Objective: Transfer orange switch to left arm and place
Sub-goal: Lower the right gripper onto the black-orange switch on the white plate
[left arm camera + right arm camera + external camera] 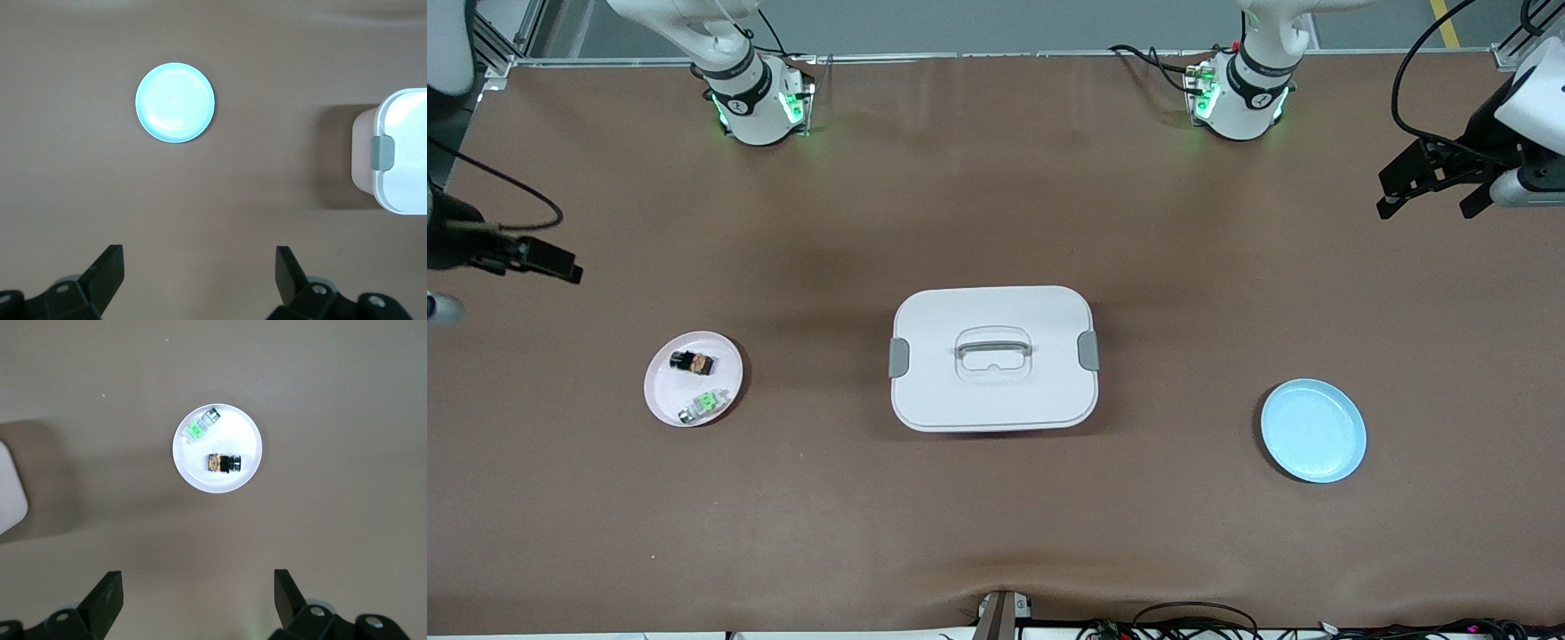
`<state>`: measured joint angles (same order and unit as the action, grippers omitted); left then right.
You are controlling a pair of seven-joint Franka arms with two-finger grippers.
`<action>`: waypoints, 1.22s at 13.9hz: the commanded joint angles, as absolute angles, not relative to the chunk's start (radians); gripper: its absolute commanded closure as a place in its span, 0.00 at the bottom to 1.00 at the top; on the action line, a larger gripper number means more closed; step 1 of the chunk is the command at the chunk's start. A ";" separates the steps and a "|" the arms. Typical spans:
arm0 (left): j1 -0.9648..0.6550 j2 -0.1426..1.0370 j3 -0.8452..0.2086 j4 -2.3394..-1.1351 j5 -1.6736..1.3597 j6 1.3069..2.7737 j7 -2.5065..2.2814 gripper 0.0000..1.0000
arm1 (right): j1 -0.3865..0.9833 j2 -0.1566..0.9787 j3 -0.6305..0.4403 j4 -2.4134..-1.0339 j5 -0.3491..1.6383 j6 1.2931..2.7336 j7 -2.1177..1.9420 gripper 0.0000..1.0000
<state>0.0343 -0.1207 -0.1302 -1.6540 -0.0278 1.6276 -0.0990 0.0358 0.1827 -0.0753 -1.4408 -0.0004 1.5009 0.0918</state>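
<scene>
Your main risk is pinching the green-and-silver part [702,405] instead of the orange switch [692,362]: they share the white plate [660,396] toward the right arm's end of the bench. The box [993,358] between both plates could snag a low handover. Right hand [549,263] and left hand [1434,184] hover high at opposite bench ends, fingers apart, empty.

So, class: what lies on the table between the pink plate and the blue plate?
The box sits between the pink plate and the blue plate, seen in the front view.
</scene>
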 commanded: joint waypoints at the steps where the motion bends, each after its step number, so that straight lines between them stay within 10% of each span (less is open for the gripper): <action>1: 0.040 -0.107 -0.135 -1.628 -0.035 1.609 -0.107 0.00 | 0.018 0.256 -0.069 -1.430 -0.012 1.526 0.113 0.00; 8: 0.041 -0.107 -0.133 -1.628 -0.035 1.609 -0.107 0.00 | -0.009 0.314 -0.066 -1.551 0.015 1.675 0.086 0.00; 17: 0.041 -0.107 -0.133 -1.628 -0.035 1.609 -0.104 0.00 | -0.023 0.308 -0.066 -2.000 0.031 2.222 -0.011 0.00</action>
